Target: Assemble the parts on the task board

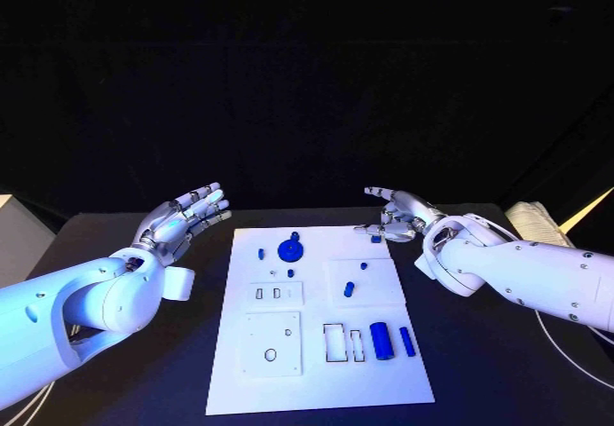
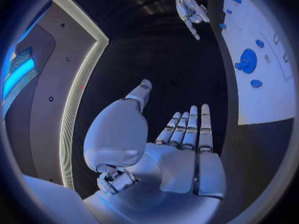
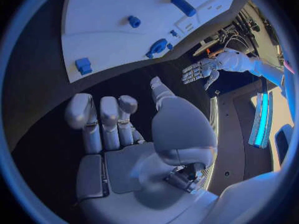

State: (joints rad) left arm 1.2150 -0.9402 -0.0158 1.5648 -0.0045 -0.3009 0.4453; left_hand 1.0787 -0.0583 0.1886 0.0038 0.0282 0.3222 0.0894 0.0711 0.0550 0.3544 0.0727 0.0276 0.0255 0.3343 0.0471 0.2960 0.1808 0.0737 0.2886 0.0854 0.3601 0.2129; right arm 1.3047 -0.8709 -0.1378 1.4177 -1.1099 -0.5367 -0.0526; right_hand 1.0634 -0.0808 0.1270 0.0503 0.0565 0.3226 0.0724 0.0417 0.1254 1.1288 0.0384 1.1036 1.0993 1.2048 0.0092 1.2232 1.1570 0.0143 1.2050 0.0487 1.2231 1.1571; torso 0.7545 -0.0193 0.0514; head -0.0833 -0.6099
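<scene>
The black table [image 1: 128, 355] is the biggest thing, and it holds the white task board [image 1: 384, 382] in the middle. The board lies between the two hands, so each hand can reach its own side.

The left hand [image 1: 185, 213] floats over the table just past the board's far left corner. It is wide open, with the fingers out straight, and it holds nothing. The right hand [image 1: 399, 217] floats by the board's far right corner. Its fingers bend a little, but I see nothing in them. A small blue block [image 1: 376, 237] sits at the board's edge, right under its fingertips. I think this hand could pick that one up first.

The other blue parts lie loose on the board, away from both hands. The round blue gear [image 1: 290, 249] is nearer the left hand. The fat blue cylinder [image 1: 381, 340] and the thin blue peg [image 1: 407, 342] lie beside empty slots, far from both hands. They look ready to go in.
</scene>
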